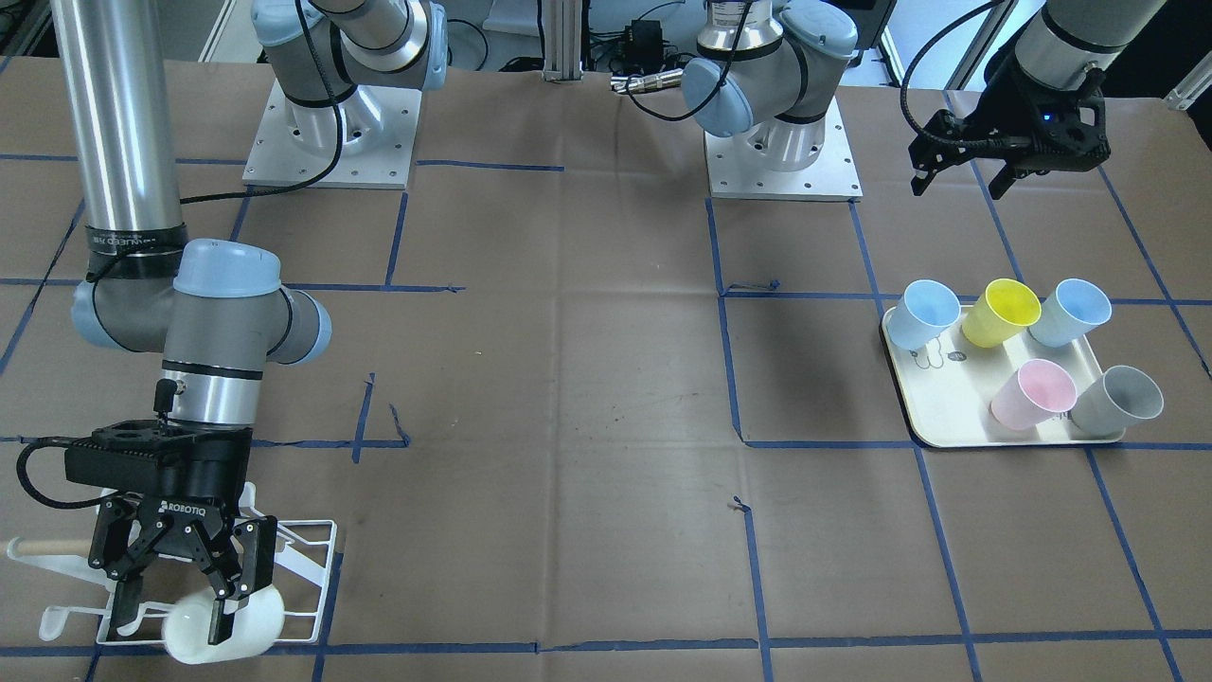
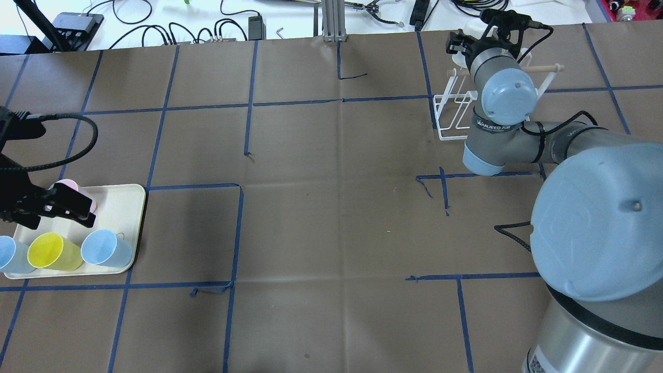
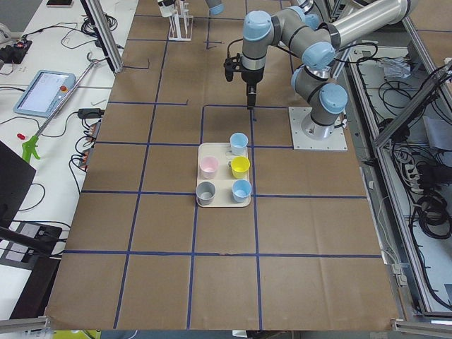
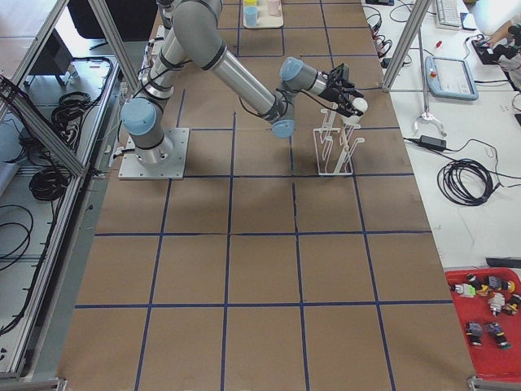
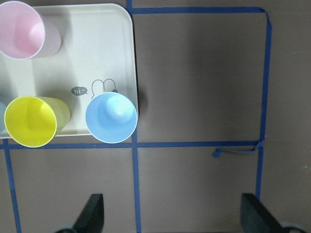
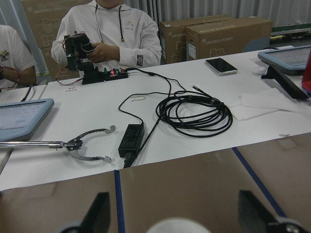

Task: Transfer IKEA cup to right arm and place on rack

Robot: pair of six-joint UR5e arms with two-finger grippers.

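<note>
2 jaws of the right gripper (image 1: pixel 170 627) are spread wide, clamping nothing; the IKEA cup (image 1: pixel 254 620) is seen tilted on the rack (image 1: pixel 317 559) at the front-facing view's 7 o'clock. If loosely seated, it could be snagged by a finger during withdrawal and knocked off.

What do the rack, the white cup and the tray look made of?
The rack: seemingly thin white-coated metal wire, judging by its slim bent rods, plus a pale wooden dowel.
The white cup: likely plastic, smooth and evenly coloured.
The tray: cream, matte, probably moulded plastic or bamboo fibre, given its rounded rim.
</note>
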